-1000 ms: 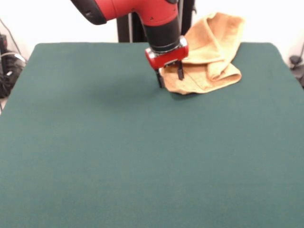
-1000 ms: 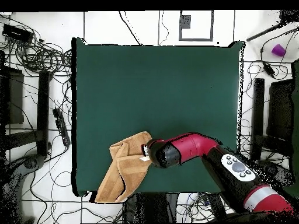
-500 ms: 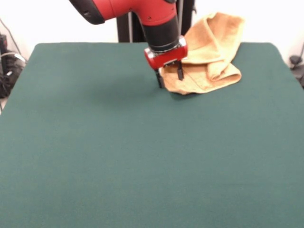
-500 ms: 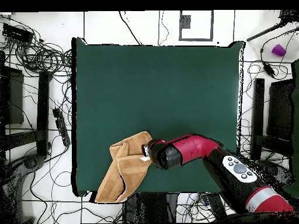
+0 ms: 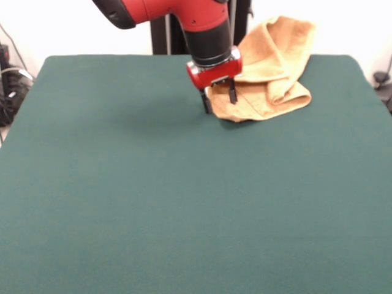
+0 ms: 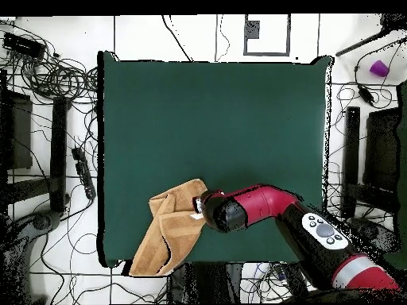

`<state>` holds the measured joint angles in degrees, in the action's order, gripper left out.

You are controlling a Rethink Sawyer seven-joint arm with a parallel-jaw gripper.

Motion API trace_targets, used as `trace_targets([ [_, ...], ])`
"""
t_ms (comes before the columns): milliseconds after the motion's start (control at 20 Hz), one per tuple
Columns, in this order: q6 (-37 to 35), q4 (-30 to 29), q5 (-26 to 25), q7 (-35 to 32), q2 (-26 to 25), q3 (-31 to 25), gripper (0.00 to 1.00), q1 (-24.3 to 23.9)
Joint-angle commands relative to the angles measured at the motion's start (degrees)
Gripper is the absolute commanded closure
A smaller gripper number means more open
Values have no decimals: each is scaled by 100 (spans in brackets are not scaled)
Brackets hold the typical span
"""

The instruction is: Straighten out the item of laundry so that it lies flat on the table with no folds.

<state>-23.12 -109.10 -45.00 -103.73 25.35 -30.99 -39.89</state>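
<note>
The orange-yellow towel [image 5: 272,67] lies crumpled and folded over itself at the table's far right in the front view, with part of it hanging past the far edge. In the overhead view the towel [image 6: 171,226] sits at the lower left, and its small white label [image 6: 196,215] shows beside the arm. My gripper [image 5: 218,98] is down at the towel's near-left corner. Its fingers stand apart, one on bare cloth and one over the towel's edge. The wrist hides the gripper in the overhead view. The dark green table [image 5: 153,196] is far larger than the towel.
The red arm [image 6: 254,206] reaches in from the lower right of the overhead view. Cables and black stands [image 6: 60,151] line the floor on both sides of the table [image 6: 215,119]. A purple cup [image 6: 379,69] is on the floor at the upper right.
</note>
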Motion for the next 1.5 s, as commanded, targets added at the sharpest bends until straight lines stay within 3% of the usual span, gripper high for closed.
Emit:
trace_targets([
  [50,1160,411,11,-989,-751,309,0,395],
  [250,1072,388,216,-875,-794,282,0,349],
  [300,1057,386,256,-851,-799,285,100,348],
  [900,1010,410,269,-696,-625,492,100,583],
  [1050,849,425,390,-493,-657,296,100,422],
  [1300,771,1387,556,-276,-1185,73,100,428],
  [1500,102,2454,687,504,-1837,-183,100,364],
])
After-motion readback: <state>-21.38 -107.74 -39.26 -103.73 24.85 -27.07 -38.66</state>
